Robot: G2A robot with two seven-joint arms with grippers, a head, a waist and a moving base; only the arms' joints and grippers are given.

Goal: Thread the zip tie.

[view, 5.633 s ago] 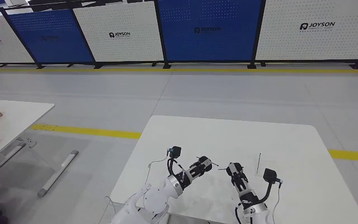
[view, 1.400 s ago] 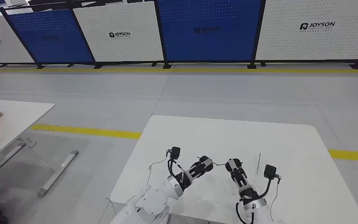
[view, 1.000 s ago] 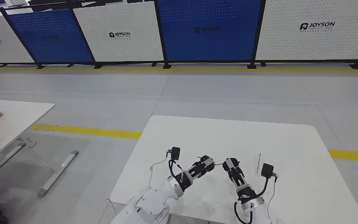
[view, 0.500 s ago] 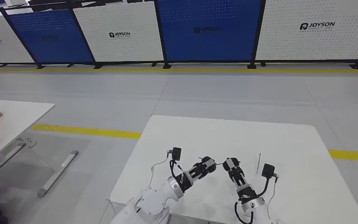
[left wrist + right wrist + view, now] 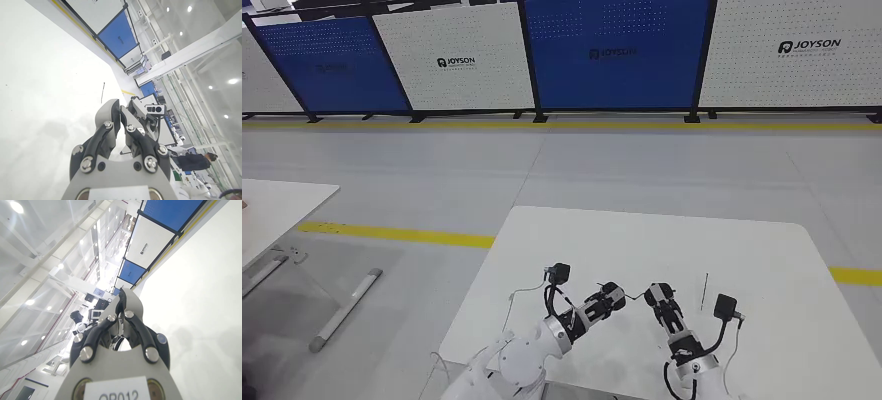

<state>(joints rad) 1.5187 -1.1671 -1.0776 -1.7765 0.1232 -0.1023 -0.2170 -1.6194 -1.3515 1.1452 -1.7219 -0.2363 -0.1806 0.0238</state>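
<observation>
Your left tool [image 5: 119, 108] and right tool [image 5: 122, 293] each clamp tight on a separate zip tie [image 5: 633, 297]; each looks light, springy, slick, so grip close to its ends.

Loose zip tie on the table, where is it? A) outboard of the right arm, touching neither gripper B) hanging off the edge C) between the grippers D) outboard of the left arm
A: the top view shows the loose zip tie lying flat on the table on the right gripper's outer side, clear of it and of the left gripper.
</observation>
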